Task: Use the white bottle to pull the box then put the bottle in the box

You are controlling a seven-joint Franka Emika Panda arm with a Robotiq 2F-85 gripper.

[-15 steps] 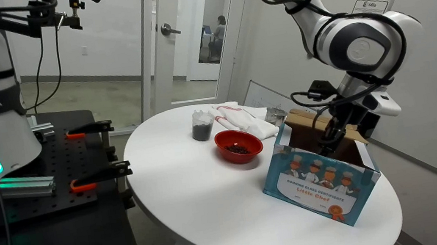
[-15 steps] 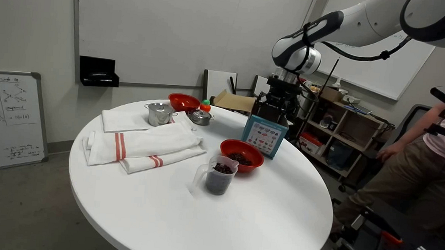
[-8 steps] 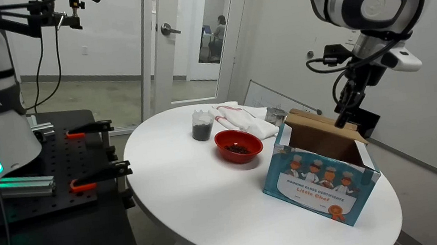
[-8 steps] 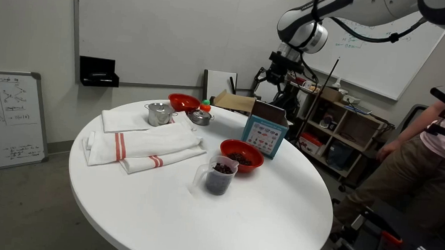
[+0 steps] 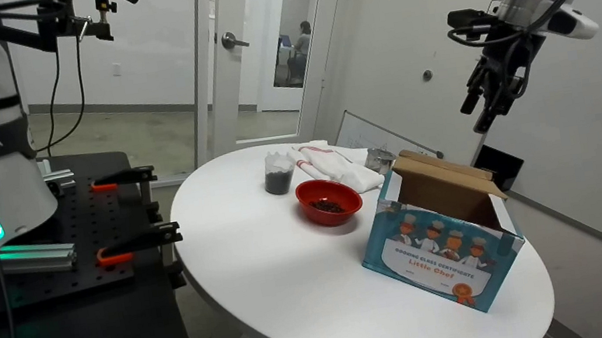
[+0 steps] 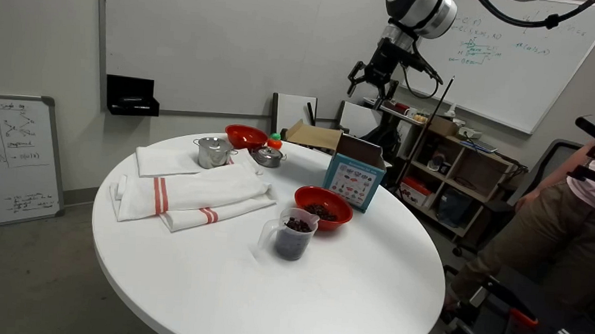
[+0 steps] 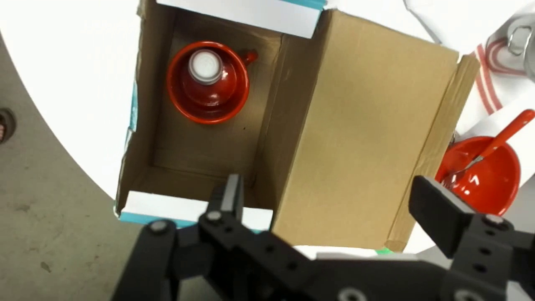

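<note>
On the round white surface [image 6: 192, 284], the blue box [image 5: 443, 255] is stood near the edge, its top open. From the box, a wide brown flap [image 7: 372, 129] is folded outward. White towels [image 6: 208, 190], striped with red, are laid well apart from the box, on its flap side. Above the box, and clear of it in both exterior views, the fingers [image 7: 443, 217] are held wide apart. Past the end of the box's flap, a red bowl [image 7: 497, 196] is seen in the wrist view. Near the box, a second bowl [image 5: 327, 220], also red, is set. A lidded pot [image 6: 213, 157] is placed well away from the box. A translucent jug [image 5: 279, 164] is stood farther from the box than the second bowl. Nearer the box than the lidded pot, a lower pot [image 6: 268, 157] is set. Inside the box, toward one end, a red cup [image 7: 234, 94] is seen. Within that cup, and so within the box, the bottle [image 7: 205, 66] is contained, a round white end turned upward; whether cap or base is shown cannot be told. In the second bowl and the jug, dark pieces [image 6: 320, 212] are held.
</note>
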